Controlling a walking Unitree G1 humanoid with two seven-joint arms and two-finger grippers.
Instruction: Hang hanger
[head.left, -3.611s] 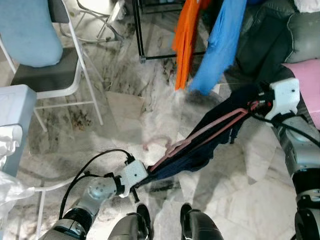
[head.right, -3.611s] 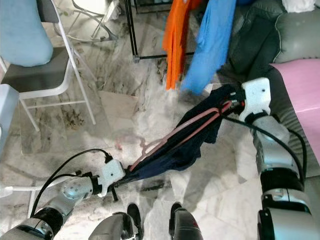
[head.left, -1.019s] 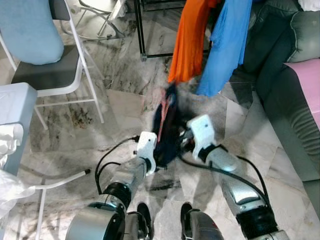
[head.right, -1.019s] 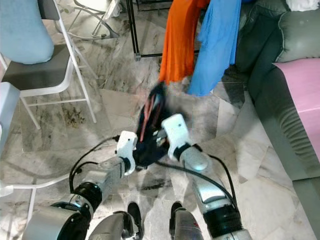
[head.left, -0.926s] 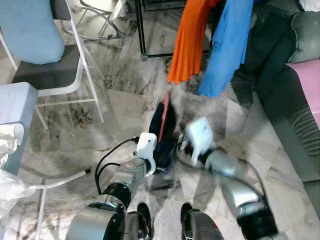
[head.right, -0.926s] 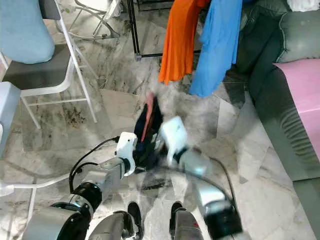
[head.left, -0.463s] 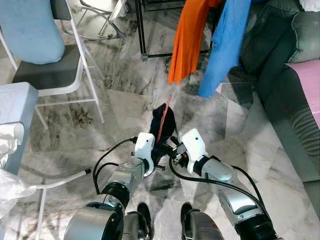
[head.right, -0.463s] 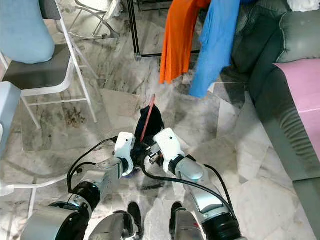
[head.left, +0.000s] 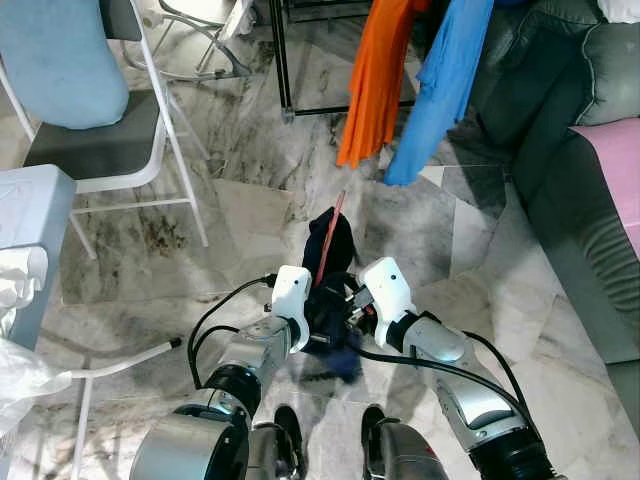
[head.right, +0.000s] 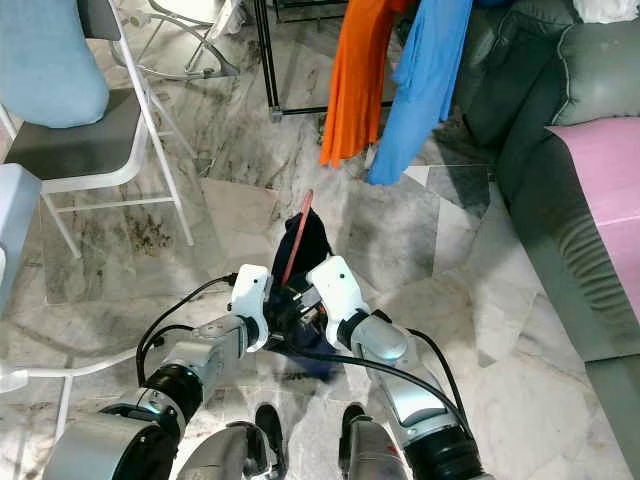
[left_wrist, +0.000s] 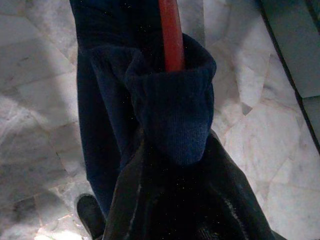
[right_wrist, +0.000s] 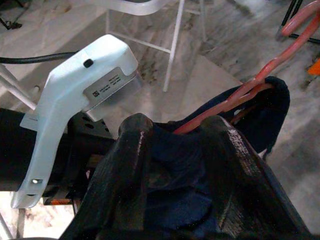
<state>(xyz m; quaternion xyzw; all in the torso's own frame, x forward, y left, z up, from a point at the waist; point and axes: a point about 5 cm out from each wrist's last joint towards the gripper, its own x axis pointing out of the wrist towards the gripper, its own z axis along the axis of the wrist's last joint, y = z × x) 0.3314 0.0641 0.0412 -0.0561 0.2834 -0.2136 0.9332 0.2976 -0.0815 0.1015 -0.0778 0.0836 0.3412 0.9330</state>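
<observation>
Hanger (head.left: 329, 236) – stiff pink plastic, light, draped in a limp navy garment (head.left: 330, 290) – stands low between left gripper (head.left: 318, 322) and right gripper (head.left: 352, 308), only the left clamping it through cloth; grip the frame

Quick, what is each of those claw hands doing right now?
Left gripper: shut on the navy garment around the pink hanger.
Right gripper: open at the same navy garment, close beside the left.

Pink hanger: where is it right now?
In the left eye view the pink hanger stands upright in the dark blue garment, low centre between the left pincer and right pincer.
</observation>
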